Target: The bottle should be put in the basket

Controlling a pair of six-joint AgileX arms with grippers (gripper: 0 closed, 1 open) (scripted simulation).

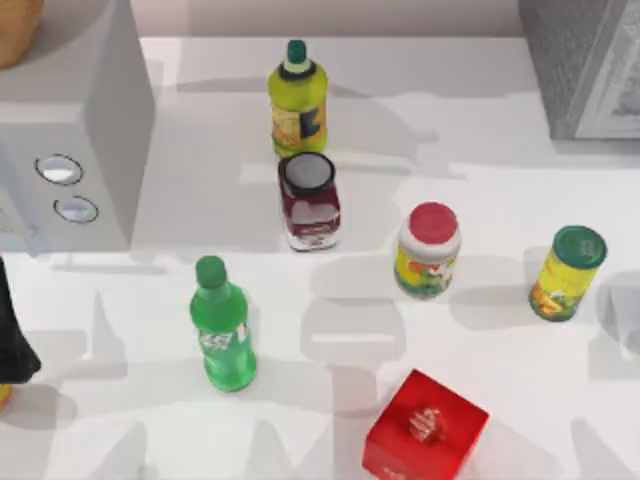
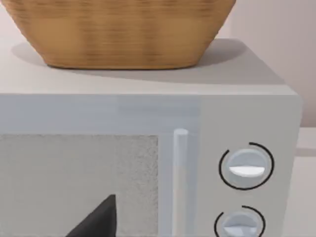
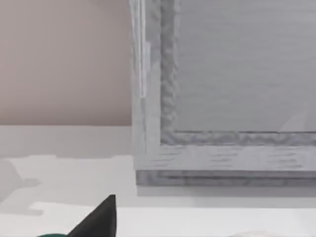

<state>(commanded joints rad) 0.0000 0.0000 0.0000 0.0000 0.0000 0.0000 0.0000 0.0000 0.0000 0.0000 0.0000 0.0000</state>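
Standing upright, green soda bottle (image 1: 222, 335) sits left of centre toward table's (image 1: 500, 200) near edge, untouched. Wicker basket (image 2: 118, 32) rests atop microwave (image 2: 247, 113) at far-left corner. Left arm (image 1: 12, 330) parked at left edge; finger spread cannot be told. Yellow-green bottle (image 1: 298, 98) near far edge, dark red jar (image 1: 309, 200) just before it.

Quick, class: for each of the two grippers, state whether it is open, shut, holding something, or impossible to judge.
Left gripper: cannot be told; a dark fingertip faces the white microwave.
Right gripper: cannot be told; a dark fingertip over the white table.
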